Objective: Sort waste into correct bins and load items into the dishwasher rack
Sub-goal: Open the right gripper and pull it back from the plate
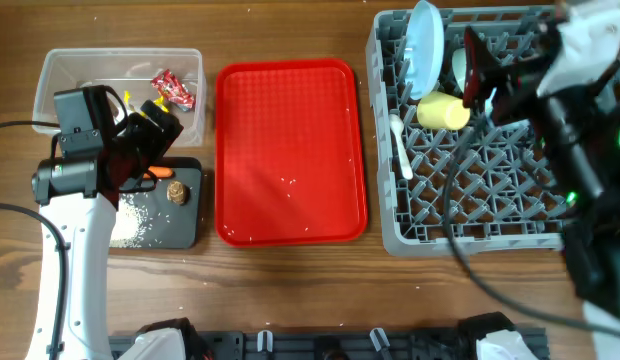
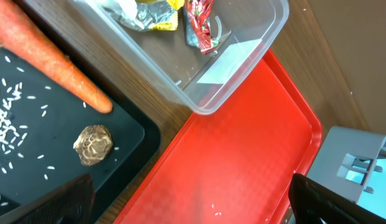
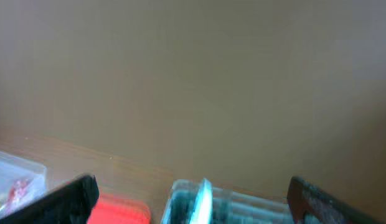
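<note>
The carrot (image 2: 50,65), loose rice (image 1: 135,215) and brown lump (image 1: 177,194) are seen in the black tray (image 1: 190,235), the wrappers (image 1: 172,88) in the clear tub (image 1: 60,65) beside it, and the plate (image 1: 425,45), yellow cup (image 1: 443,110) and spoon (image 1: 400,145) in the dishwasher rack (image 1: 470,215). Only a few stray grains are left on the red tray (image 1: 290,100) between, so the task is judged nearly done. The left gripper (image 1: 155,128), above the bins, and the right gripper (image 3: 193,205), above the rack, are spread wide, with nothing held.

The overhead camera looks straight down on the wooden table (image 1: 290,290). The left wrist camera is close above the left side, facing down on the shallow black rectangular tray (image 2: 56,124) and the flat red plastic tray (image 2: 243,155). The right wrist camera faces almost level, toward a plain brown wall (image 3: 193,81); its bottom edge shares the red tray.
</note>
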### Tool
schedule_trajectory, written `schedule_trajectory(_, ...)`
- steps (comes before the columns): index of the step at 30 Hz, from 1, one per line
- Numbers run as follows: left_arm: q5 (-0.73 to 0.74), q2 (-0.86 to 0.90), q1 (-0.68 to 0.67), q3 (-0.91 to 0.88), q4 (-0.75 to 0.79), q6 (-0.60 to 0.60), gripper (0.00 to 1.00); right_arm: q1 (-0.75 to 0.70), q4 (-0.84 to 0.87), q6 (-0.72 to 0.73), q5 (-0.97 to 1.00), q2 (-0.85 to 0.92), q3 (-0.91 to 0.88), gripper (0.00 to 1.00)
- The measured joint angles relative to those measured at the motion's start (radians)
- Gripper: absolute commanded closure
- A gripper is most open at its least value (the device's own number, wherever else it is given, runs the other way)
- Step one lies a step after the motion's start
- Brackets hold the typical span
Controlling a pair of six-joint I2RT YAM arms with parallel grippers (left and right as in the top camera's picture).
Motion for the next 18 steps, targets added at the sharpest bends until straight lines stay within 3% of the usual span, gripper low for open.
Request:
schedule_trajectory(11, 0.0, 0.0, 0.0, 0.0, -0.002, 0.0, 0.0, 0.0, 0.478, 0.074, -0.026, -0.457, -0.763, 0.0)
schedule_trajectory(18, 0.0, 0.0, 0.0, 0.0, -0.001, 0.0, 0.0, 0.0, 0.603, 0.137, -0.026, -0.71, -1.105, 0.0)
